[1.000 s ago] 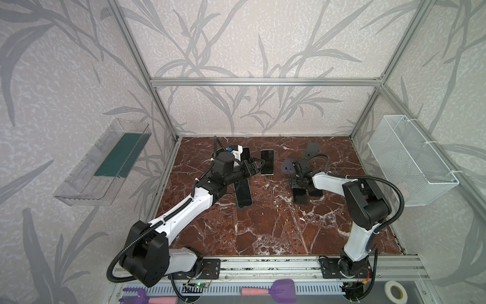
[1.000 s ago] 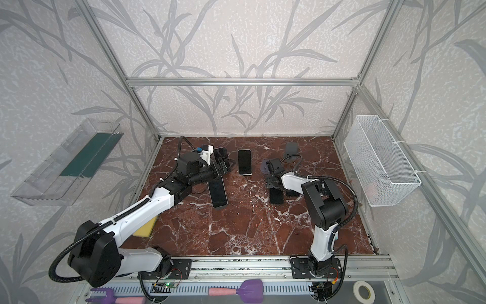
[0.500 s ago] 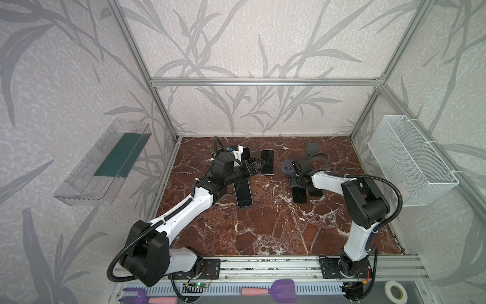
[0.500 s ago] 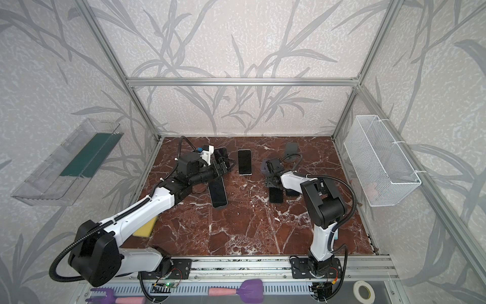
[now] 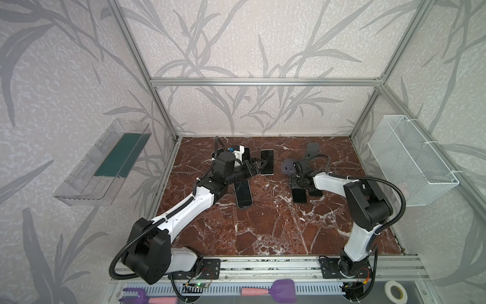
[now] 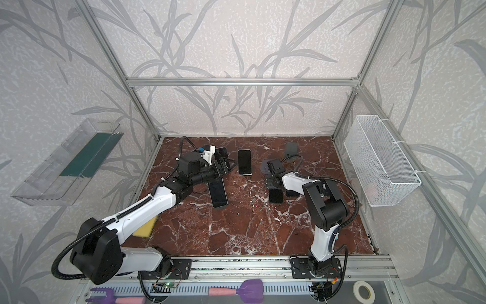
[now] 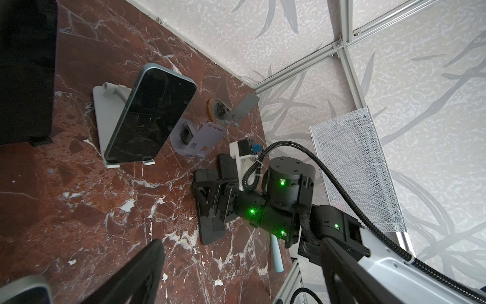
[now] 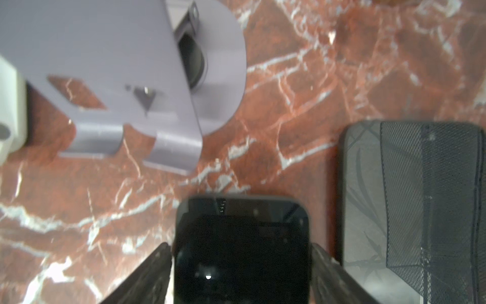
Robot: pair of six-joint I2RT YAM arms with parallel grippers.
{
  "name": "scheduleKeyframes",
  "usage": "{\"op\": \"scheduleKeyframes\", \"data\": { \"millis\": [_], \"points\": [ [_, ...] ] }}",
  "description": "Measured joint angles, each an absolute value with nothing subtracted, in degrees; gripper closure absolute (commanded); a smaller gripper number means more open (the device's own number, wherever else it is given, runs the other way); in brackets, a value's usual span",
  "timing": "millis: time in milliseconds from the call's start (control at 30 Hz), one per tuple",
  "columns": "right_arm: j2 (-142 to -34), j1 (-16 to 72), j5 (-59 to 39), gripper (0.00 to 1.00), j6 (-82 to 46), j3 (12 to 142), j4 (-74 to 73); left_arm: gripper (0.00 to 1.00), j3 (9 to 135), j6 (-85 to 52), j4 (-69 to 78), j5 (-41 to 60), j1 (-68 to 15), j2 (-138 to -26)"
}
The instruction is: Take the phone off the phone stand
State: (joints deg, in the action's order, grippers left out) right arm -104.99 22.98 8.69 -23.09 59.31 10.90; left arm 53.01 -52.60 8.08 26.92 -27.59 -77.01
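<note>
On the table (image 5: pixel 263 231) the left gripper (image 5: pixel 256 166) is hanging wide open right beside the phone (image 5: pixel 267 160), which is leaning on the white stand (image 7: pixel 104 118) at the far middle, so I'm guessing that one isn't lifted yet. The right gripper (image 8: pixel 240 252) is straddling a second phone (image 5: pixel 299 196) that's lying flat just near of the empty purple stand (image 8: pixel 118 52). Can't tell if it's pinching or letting go.

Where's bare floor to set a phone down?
Bare: the marble floor's front half between the left arm and right arm, and the middle strip between the long flat phone and the two phones. Crowded: the back, around the stands.
</note>
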Motion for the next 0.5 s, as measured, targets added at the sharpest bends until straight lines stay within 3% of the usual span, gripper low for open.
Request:
{"op": "scheduleKeyframes", "data": {
  "millis": [500],
  "points": [
    [-83.11,22.98,5.08,0.08,-25.52,45.56,9.43,0.08,53.01,-52.49,8.34,27.05,-27.59,-77.32]
  ]
}}
